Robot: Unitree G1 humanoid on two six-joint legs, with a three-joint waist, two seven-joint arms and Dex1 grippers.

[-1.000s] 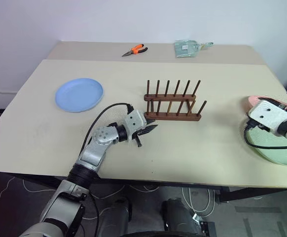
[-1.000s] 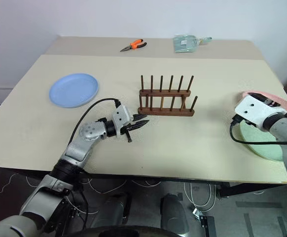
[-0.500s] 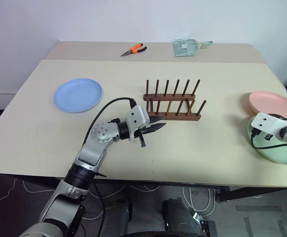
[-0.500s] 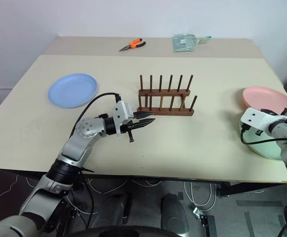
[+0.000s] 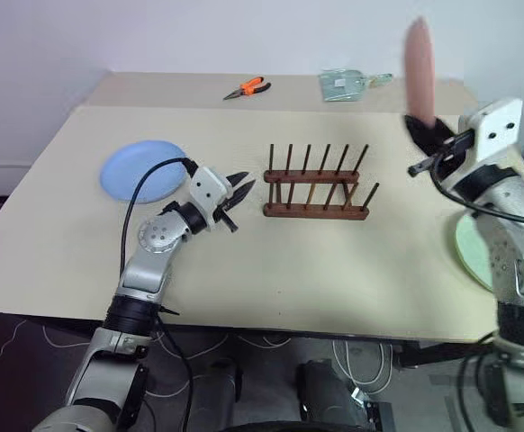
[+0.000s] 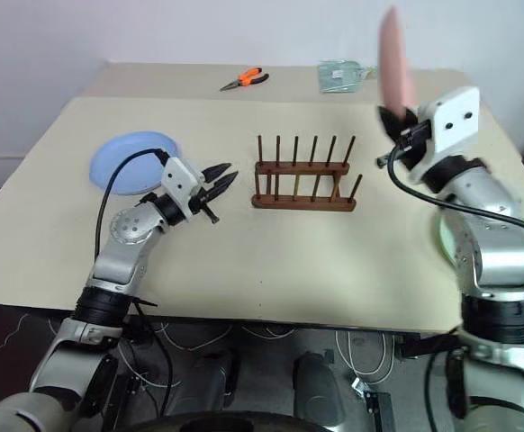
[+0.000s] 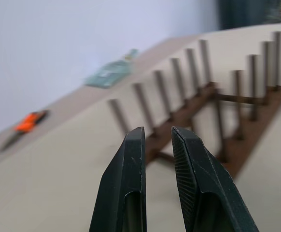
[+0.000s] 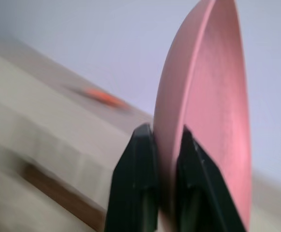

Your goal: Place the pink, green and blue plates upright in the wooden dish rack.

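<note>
The pink plate (image 5: 419, 67) is held on edge in the air, above the table's far right part, to the right of the wooden dish rack (image 5: 316, 185) and well above it; the right gripper (image 8: 165, 145) has its two black fingers clenched on the plate's lower rim. The rack stands empty at the middle of the table (image 5: 334, 270), its thin pegs upright in two rows. The blue plate (image 5: 136, 171) lies flat on the left part of the table, partly behind the left arm. The green plate (image 5: 471, 252) lies flat near the right edge, mostly covered by the right arm. The left gripper (image 5: 235, 191) hovers just left of the rack, between it and the blue plate, pointing toward the rack; its fingers (image 7: 131, 193) are nearly closed with a narrow gap and grasp nothing.

The surface is a pale beige tabletop, with a second like panel joined at the far side. On that far strip lie orange-handled pliers (image 5: 247, 88) and a pale green packet (image 5: 341, 85). Behind stands a plain white wall; cables lie on the floor under the near edge
</note>
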